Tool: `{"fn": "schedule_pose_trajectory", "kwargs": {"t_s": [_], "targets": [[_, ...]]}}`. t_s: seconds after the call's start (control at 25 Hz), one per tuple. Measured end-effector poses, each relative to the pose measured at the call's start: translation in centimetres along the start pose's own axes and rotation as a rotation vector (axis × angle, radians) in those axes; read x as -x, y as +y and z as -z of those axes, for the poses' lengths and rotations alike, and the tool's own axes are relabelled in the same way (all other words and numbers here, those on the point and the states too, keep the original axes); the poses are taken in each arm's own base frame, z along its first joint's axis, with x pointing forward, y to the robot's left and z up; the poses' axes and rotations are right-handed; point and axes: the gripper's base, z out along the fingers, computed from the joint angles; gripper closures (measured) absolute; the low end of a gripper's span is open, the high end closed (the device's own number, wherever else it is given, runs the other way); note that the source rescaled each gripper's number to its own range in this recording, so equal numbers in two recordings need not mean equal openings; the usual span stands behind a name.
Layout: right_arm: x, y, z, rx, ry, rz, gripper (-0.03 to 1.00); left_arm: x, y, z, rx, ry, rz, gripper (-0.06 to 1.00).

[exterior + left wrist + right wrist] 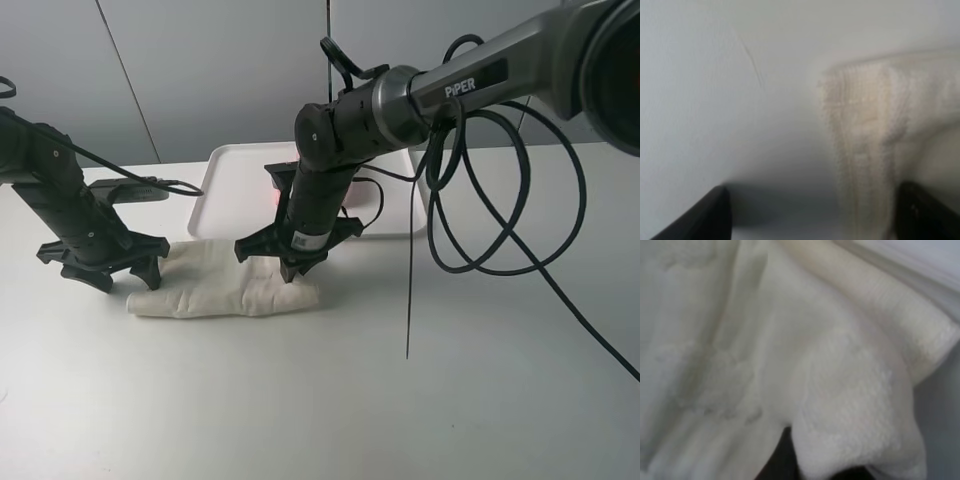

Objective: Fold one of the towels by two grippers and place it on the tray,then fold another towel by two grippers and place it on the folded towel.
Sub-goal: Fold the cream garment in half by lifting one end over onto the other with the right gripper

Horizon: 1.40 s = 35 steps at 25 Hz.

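A cream off-white terry towel [225, 285] lies crumpled in a long, bunched strip on the flat white table [300, 400]. The right black claw gripper [292, 268] reaches down onto the end of the strip nearest the middle of the table. Its fingers are pinched tight together with a fold of the cream towel [850, 405] bunched up between them. The left black claw gripper [108, 272] stands at the other end of the strip. Its two black fingers [695, 215] are spread wide. The hemmed edge of the cream towel [865, 150] lies just inside one finger, and bare table shows between that edge and the other finger. I cannot tell if the finger touches the cloth.

Behind the right gripper's fingers sits a flat white plastic tray [235, 180] with rounded corners. A small bit of a pale pink terry towel [273, 198] peeks out on the tray, mostly hidden by the right arm.
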Motion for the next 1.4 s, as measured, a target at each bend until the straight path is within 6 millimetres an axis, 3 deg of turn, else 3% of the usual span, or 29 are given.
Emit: {"fn": "schedule_pose_trajectory", "kwargs": {"t_s": [0.36, 0.84, 1.08, 1.4], "targets": [[0.5, 2.3, 1.3, 0.235, -0.046, -0.064, 0.92, 0.0, 0.0, 0.0, 0.0, -0.002, 0.0, 0.08], [1.3, 4.1, 1.6, 0.345, -0.165, -0.099, 0.92, 0.0, 0.0, 0.0, 0.0, -0.002, 0.0, 0.08], [1.0, 6.1, 1.3, 0.344, -0.231, -0.058, 0.92, 0.0, 0.0, 0.0, 0.0, -0.002, 0.0, 0.08], [0.9, 6.2, -0.9, 0.389, -0.22, -0.128, 0.92, 0.0, 0.0, 0.0, 0.0, -0.002, 0.0, 0.08]]}}
